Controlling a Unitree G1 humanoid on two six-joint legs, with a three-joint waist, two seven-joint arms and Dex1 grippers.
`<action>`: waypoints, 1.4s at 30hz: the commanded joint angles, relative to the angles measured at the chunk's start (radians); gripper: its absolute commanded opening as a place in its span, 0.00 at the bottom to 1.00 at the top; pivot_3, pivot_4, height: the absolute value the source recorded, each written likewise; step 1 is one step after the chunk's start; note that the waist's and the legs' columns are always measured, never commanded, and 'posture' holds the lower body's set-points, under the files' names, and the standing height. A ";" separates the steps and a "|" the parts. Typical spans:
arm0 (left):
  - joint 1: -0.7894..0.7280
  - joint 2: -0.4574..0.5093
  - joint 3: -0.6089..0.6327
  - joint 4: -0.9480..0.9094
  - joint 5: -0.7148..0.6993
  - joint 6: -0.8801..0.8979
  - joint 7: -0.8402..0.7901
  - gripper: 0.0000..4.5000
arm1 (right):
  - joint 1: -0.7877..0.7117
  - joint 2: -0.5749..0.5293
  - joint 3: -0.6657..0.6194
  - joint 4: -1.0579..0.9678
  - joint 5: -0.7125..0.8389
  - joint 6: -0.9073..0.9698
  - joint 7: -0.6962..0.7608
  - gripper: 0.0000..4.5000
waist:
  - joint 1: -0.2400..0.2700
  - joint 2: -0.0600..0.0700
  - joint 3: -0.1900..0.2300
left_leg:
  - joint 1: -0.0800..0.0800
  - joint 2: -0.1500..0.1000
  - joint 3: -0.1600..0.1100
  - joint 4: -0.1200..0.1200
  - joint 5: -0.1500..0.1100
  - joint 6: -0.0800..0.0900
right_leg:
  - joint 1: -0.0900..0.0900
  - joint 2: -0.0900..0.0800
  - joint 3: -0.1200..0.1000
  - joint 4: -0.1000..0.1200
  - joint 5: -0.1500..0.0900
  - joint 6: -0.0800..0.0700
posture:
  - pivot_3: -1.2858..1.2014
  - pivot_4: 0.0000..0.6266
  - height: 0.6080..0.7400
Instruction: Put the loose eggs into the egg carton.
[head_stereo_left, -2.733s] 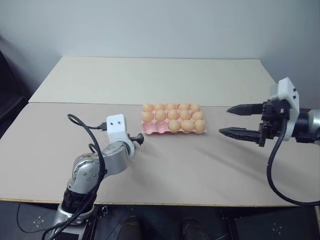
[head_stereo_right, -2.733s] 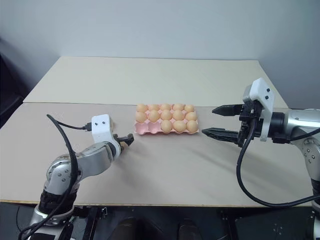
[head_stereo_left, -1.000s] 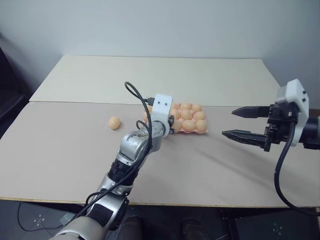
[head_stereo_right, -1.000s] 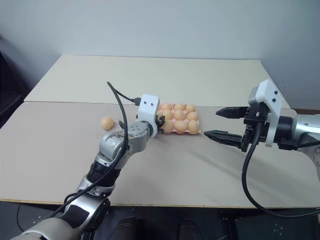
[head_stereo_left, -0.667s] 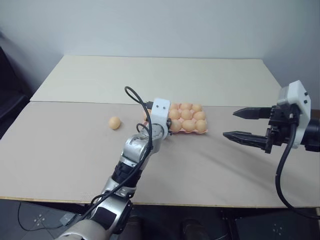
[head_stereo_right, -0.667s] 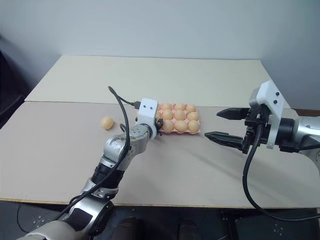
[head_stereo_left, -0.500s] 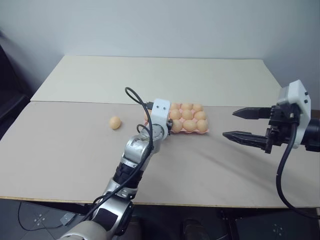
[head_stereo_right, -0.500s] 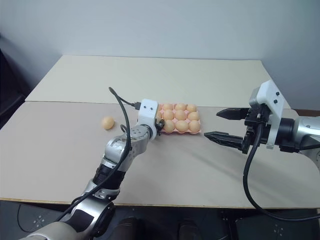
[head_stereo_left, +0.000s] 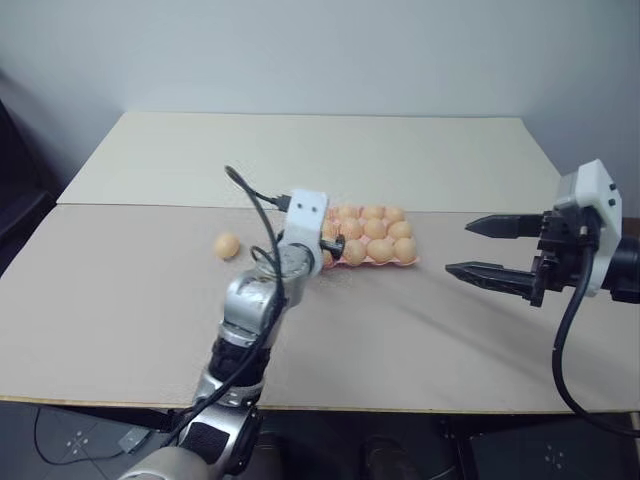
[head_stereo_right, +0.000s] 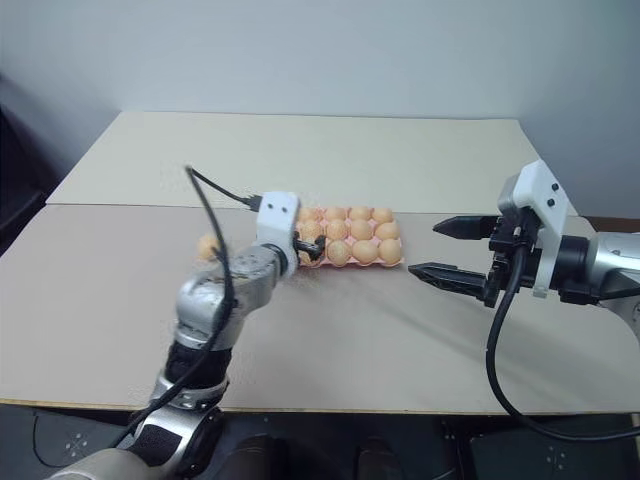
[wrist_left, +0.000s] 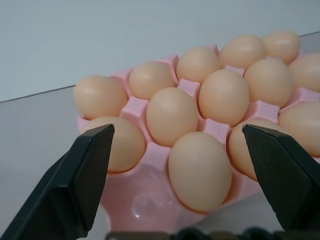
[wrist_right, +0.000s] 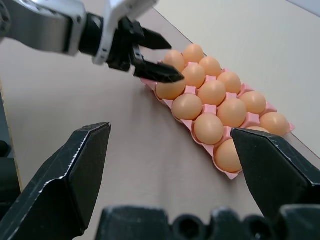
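I'm looking down on the pale beige tabletop (head_stereo_left: 420, 320), and the flat pink moulded egg carton (head_stereo_left: 372, 258) sits near the middle of it, its cups packed with smooth orange-tan eggs (head_stereo_left: 380, 249). My left gripper (wrist_right: 156, 56) hangs just off the carton's left end, both black fingers spread wide with nothing between them; through its wrist camera I see the fingers (wrist_left: 75, 185) framing the nearest corner of the tray, an egg in the near cup (wrist_left: 199, 170) sitting right between them but apart from either finger. One loose orange-tan egg (head_stereo_left: 227, 246) lies on the table by itself, to the left of the carton and beyond my left arm, touching nothing else. On the other side, my right gripper (head_stereo_left: 480, 248) hovers above the table to the right of the carton, well apart from it, its two long black fingers splayed open and empty, pointing toward the tray. From that wrist's camera I can see the carton lying diagonally, with the left gripper at its far end.
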 joint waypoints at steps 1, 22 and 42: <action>-0.025 0.058 0.135 -0.179 -0.052 0.166 -0.060 0.99 | -0.019 -0.013 -0.001 0.002 -0.009 -0.027 0.009 1.00 | -0.001 0.000 0.000 | 0.000 0.000 0.000 0.000 0.000 0.000 | 0.000 0.000 0.000 0.000 0.000 0.000 | 0.52 0.24 1.00; 0.192 0.867 0.563 -0.049 -0.383 0.218 -0.694 0.99 | -0.110 0.034 0.125 0.067 -0.058 -0.086 0.047 1.00 | 0.000 -0.002 0.001 | 0.000 0.001 -0.001 -0.001 -0.001 0.001 | -0.001 0.001 -0.001 0.000 0.000 0.000 | 0.52 0.24 1.00; -0.088 0.654 0.149 0.530 -0.124 -0.226 -0.608 0.99 | -0.079 0.027 0.087 0.023 -0.041 -0.052 0.029 1.00 | 0.001 -0.002 0.001 | -0.004 0.001 0.000 0.001 -0.001 0.002 | -0.004 0.001 -0.001 0.002 0.000 0.000 | 0.52 0.24 1.00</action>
